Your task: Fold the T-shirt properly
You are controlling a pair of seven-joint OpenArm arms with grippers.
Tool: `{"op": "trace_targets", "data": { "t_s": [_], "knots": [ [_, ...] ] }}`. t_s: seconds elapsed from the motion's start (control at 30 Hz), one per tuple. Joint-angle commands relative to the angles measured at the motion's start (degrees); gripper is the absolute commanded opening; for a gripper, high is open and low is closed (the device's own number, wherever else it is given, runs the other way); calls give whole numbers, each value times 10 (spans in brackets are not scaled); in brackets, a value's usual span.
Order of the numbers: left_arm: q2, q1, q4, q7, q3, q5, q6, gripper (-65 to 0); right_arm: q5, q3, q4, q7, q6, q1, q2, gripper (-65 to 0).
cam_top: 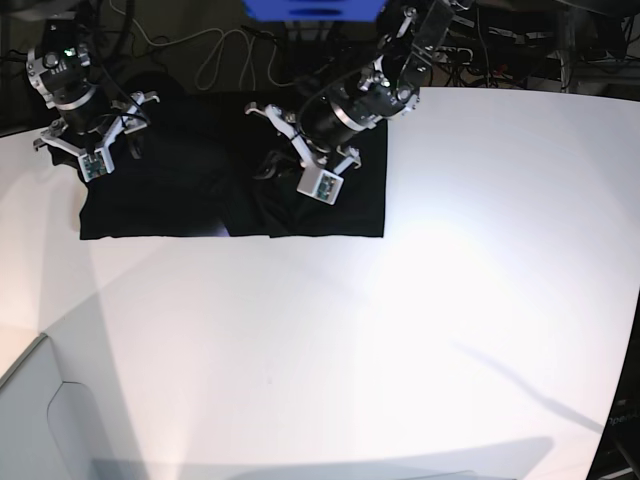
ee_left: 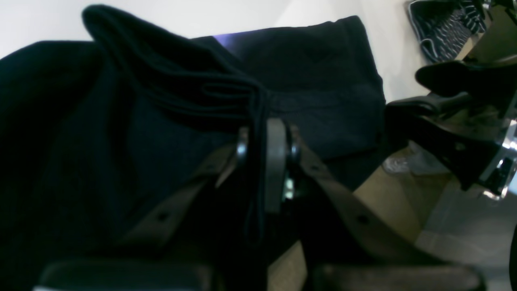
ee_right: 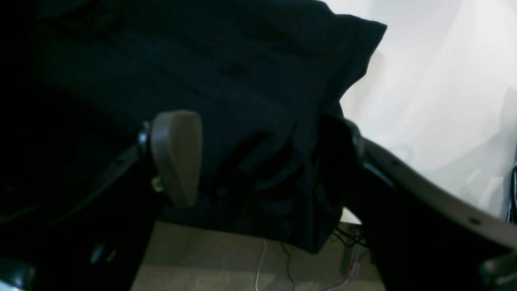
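Note:
The black T-shirt (cam_top: 180,190) lies along the table's far edge with its plain side up; the sun print is hidden. In the left wrist view a small purple patch (ee_left: 226,39) shows at a fold. My left gripper (ee_left: 264,161) is shut on a bunched, raised fold of the T-shirt (ee_left: 169,76); in the base view it (cam_top: 270,165) is over the shirt's right half. My right gripper (ee_right: 262,161) is open, its fingers (ee_right: 177,157) wide apart around a hanging corner of the T-shirt (ee_right: 242,81); in the base view it (cam_top: 118,145) is at the shirt's left end.
The white table (cam_top: 400,330) stretches forward and right of the shirt. A striped cloth (ee_left: 448,28) lies past the table's edge. Cables (cam_top: 220,50) run behind the table, and more lie on the floor (ee_right: 282,258). The shirt's far part hangs over the back edge.

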Motion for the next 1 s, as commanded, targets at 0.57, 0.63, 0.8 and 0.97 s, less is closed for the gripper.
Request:
{"op": "trace_targets", "data": {
  "t_s": [0.57,0.63,0.8,0.97],
  "knots": [
    [0,-7,15,-5,2,-10,-7,-247,2,3,13,10,4,1,5,-215],
    [-2,-5,16,-5,-1,-10,-7,-247,2,3,14,10,4,8,4,-215],
    [-38,8,21,-9,-41,-12,-7,-247,5,3,28,12,4,13,3,-211],
    [-59,42,52,-6,-146,-12,-10,-247,3,5,27,6,4,42,-1,-208]
  ]
}}
